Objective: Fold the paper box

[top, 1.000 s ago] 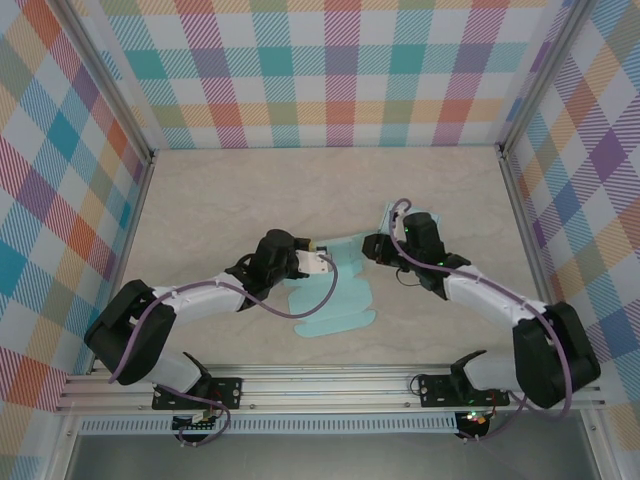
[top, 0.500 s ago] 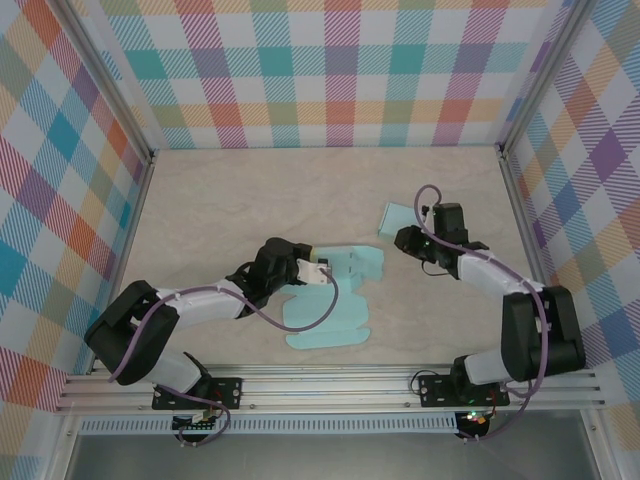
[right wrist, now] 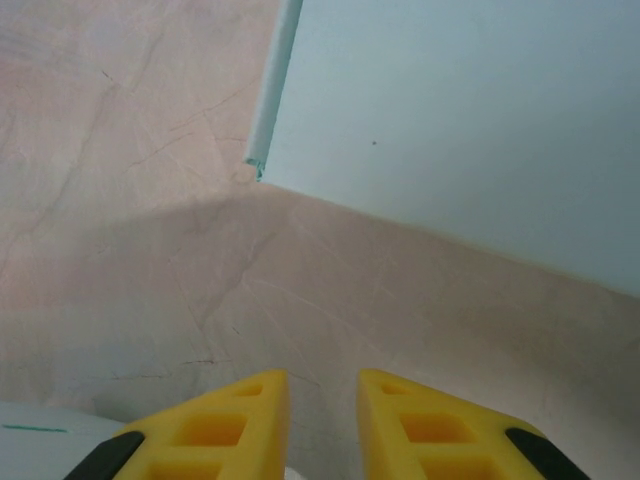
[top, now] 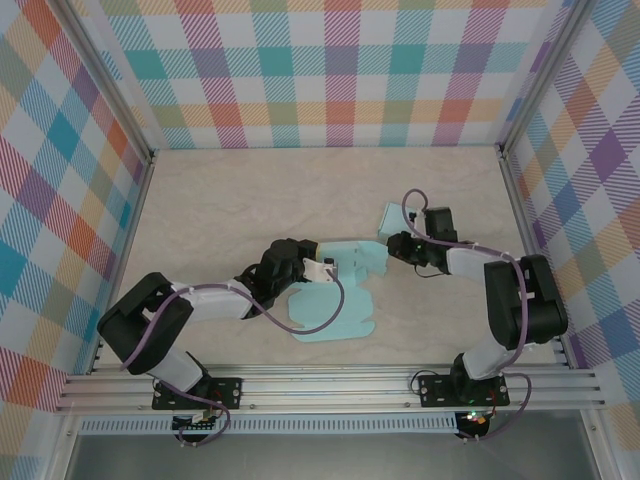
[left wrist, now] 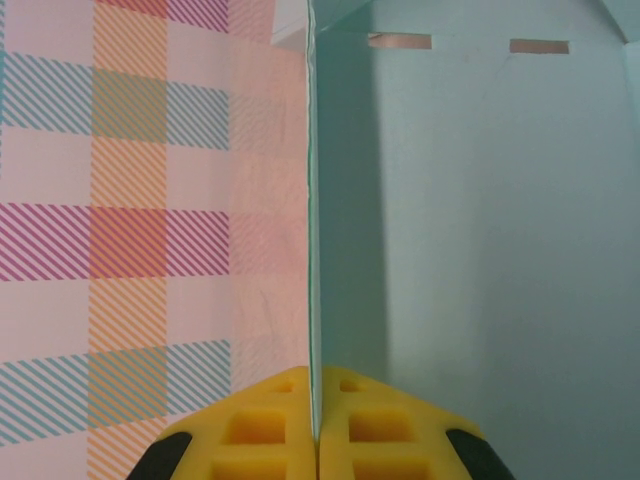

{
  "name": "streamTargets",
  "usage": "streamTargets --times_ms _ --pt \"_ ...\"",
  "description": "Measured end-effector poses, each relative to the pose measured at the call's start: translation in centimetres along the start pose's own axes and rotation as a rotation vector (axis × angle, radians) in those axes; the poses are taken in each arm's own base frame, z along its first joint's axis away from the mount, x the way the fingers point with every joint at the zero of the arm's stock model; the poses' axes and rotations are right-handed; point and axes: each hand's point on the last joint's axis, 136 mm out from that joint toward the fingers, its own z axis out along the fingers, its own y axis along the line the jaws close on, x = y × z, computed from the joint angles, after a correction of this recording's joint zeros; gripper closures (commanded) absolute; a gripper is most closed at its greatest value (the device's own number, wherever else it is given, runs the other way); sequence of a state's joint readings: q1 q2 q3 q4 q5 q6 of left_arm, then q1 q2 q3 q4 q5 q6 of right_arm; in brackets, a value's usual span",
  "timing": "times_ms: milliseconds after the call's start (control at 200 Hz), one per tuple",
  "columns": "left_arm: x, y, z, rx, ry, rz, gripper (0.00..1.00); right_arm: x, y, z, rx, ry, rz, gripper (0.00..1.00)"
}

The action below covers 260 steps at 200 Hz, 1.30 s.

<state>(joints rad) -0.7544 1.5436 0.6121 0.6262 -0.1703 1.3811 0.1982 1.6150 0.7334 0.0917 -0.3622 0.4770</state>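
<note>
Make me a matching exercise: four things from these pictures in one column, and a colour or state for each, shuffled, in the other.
Column one:
1. left gripper
2. right gripper
3. paper box
4. table

Column two:
A. marbled beige
B. pale teal
C. fingers apart, nothing between them
D. clamped on a thin paper edge

Pairs: 1-D, 2-C, 3-B, 4-A
</note>
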Motion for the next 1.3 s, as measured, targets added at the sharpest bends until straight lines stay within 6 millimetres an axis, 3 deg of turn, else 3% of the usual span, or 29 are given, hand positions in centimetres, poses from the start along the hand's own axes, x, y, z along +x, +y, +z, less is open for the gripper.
streamTargets --times_ms 465,740,1005,1300 --pt "0.8 -0.3 0.8 -0.022 0.042 0.003 1.00 1.5 2.9 1.2 -0.102 0.051 -0.104 0.71" --pt "1.5 -0.5 1.4 -0.026 0.082 0.004 1.00 1.1 3.7 1.3 -0.128 0.028 -0.144 0.68" --pt "1.2 -0.2 1.4 -0.049 0.088 0.023 1.00 0.9 3.2 1.5 -0.093 0.008 -0.168 0.68" --pt "-1.0 0.6 0.8 -0.113 0.064 0.119 1.00 -0.4 1.0 1.0 -0.017 -0.032 -0.147 0.65"
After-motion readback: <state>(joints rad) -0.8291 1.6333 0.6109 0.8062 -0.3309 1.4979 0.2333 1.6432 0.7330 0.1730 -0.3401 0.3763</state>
